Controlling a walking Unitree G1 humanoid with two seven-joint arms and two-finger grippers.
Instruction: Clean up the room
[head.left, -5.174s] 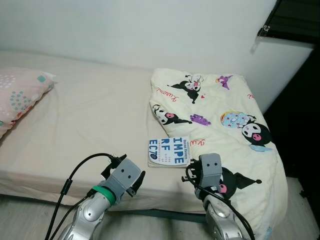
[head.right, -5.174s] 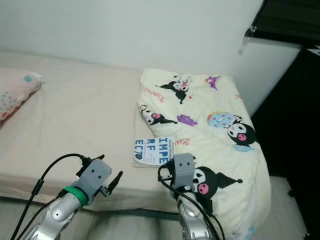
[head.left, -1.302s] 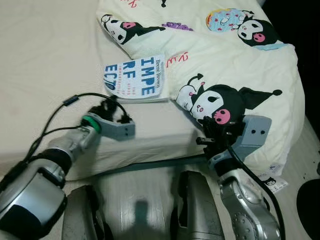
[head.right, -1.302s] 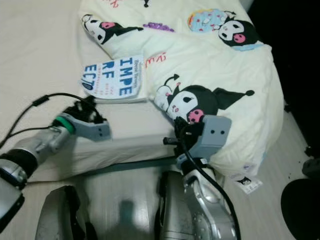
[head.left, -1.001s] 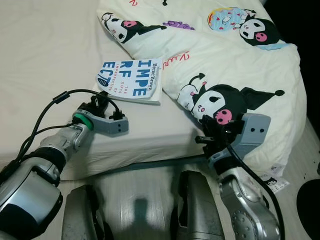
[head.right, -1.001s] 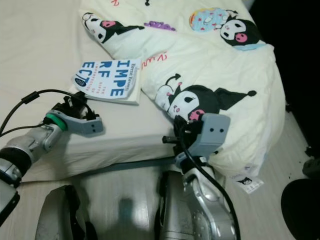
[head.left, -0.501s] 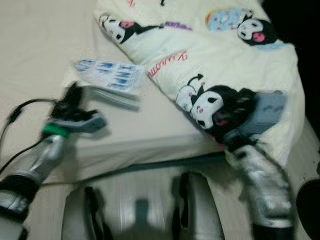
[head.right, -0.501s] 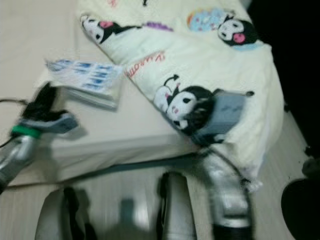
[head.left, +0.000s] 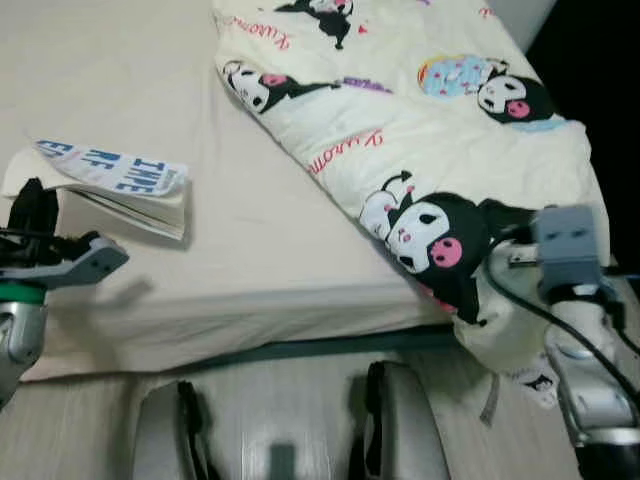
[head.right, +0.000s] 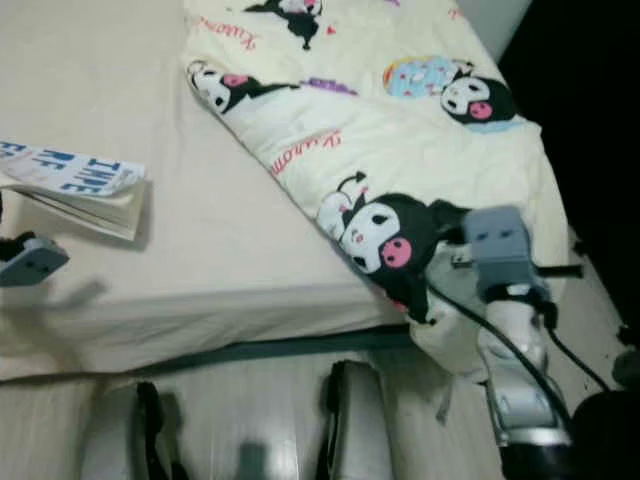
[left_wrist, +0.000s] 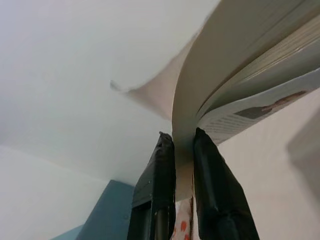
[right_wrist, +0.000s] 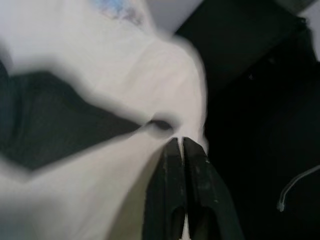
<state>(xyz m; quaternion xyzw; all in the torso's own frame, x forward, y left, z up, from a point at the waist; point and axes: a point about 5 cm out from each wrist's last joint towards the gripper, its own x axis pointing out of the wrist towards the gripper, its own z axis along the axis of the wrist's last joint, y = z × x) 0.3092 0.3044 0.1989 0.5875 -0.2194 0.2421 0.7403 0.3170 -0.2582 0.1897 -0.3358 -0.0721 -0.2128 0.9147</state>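
Paper is all we hold: our left gripper has its jaws clenched on the cover edge of the book, lifted over the bed; we judge a steady carry best, lest pages splay; our right gripper, jaws closed on nothing, rests by the quilt beyond.

Pale wood-look floor below the bed edge.
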